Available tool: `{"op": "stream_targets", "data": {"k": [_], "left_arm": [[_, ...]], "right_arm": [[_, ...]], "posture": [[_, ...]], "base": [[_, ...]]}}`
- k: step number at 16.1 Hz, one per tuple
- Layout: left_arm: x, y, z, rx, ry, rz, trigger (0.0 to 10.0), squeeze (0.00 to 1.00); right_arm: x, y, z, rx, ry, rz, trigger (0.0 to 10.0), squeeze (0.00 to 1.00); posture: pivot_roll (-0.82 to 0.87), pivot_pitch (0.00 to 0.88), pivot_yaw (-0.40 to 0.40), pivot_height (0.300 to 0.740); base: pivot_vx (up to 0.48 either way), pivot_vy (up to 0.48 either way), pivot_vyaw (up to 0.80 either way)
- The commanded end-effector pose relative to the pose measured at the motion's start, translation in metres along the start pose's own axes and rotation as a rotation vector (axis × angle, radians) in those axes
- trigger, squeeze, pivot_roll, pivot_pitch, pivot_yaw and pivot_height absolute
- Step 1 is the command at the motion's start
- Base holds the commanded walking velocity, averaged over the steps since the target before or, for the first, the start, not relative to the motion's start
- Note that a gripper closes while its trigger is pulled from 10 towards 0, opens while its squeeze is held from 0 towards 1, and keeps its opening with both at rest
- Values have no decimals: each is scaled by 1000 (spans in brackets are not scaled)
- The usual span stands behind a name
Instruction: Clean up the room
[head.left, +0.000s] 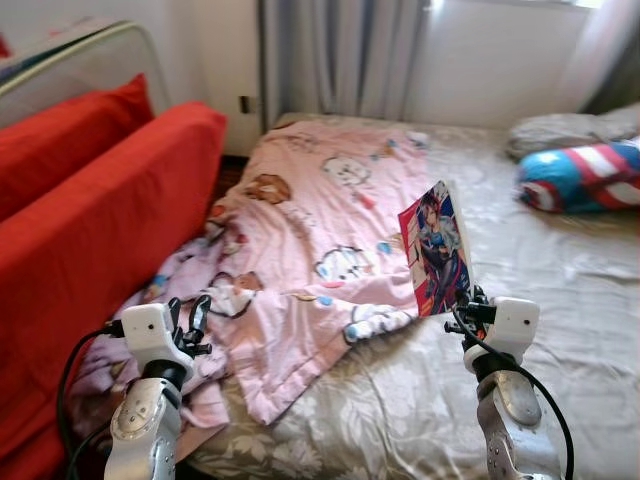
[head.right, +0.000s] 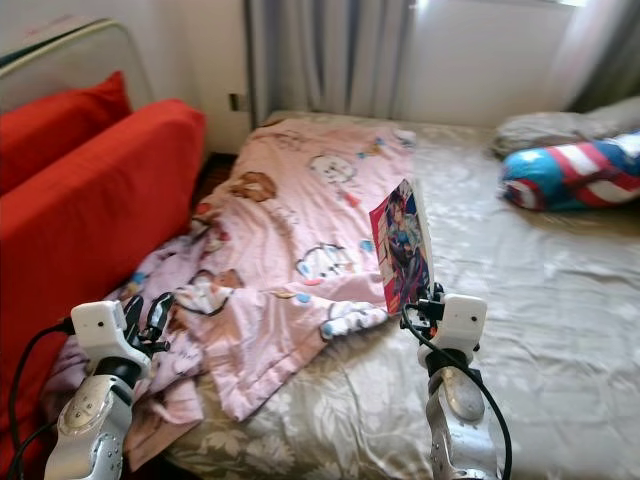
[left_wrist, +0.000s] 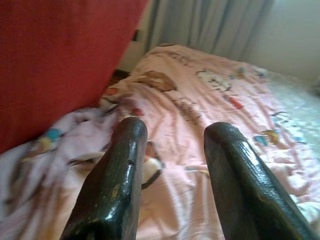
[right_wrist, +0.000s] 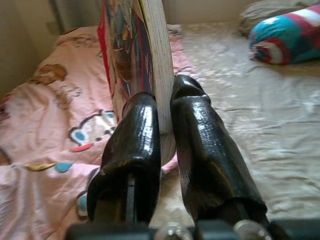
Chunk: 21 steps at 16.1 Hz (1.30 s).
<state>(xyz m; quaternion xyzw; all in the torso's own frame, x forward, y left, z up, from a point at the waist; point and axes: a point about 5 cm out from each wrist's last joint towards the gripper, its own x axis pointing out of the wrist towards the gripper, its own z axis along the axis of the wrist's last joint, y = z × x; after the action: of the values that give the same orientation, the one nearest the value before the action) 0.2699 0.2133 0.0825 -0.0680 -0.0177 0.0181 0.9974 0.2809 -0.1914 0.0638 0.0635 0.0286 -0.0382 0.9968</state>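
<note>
A crumpled pink cartoon-print blanket (head.left: 300, 250) covers the satiny grey bed (head.left: 560, 300). The right gripper (right_wrist: 167, 135) clamps an upright comic book (head.left: 437, 250); the left gripper (left_wrist: 172, 165) hovers with fingers apart.

A big bed (head.left: 560, 300) has a shiny tan sheet on it. A pink blanket (head.left: 320, 230) with cartoon animals lies across its left side. A grey pillow (head.left: 565, 128) and a red, white and blue cushion (head.left: 585, 175) lie at the far right.
</note>
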Motion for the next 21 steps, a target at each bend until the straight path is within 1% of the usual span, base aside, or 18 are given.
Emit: {"op": "stream_targets", "data": {"k": [1,4,7,12,14,21], "left_arm": [[-1,1,2,1,-9,2,10000,0],[-2,1,2,2,-12,-1,10000,0],[-2,1,2,3,-14,-1,10000,0],[0,0,3,2,-19,-4,10000,0],[0,0,3,9,-21,-11,10000,0],[1,-1,3,3,-22,-13,10000,0]], "right_arm": [[4,-1,18,-2,-87,-2,10000,0],[4,-3,17,-22,-80,-16,10000,0],[4,-5,16,5,-75,-36,10000,0],[5,-4,17,7,-76,-31,10000,0],[5,-3,19,11,-98,-24,10000,0],[6,-4,18,7,-95,-36,10000,0]], "posture": [[7,22,-55,740],[6,17,-54,740],[4,12,-53,740],[5,6,-54,740],[5,3,-53,740],[4,7,-54,740]], "base": [[0,0,0],[0,0,0],[0,-241,0],[0,-242,-706],[0,-242,0],[0,-242,0]]}}
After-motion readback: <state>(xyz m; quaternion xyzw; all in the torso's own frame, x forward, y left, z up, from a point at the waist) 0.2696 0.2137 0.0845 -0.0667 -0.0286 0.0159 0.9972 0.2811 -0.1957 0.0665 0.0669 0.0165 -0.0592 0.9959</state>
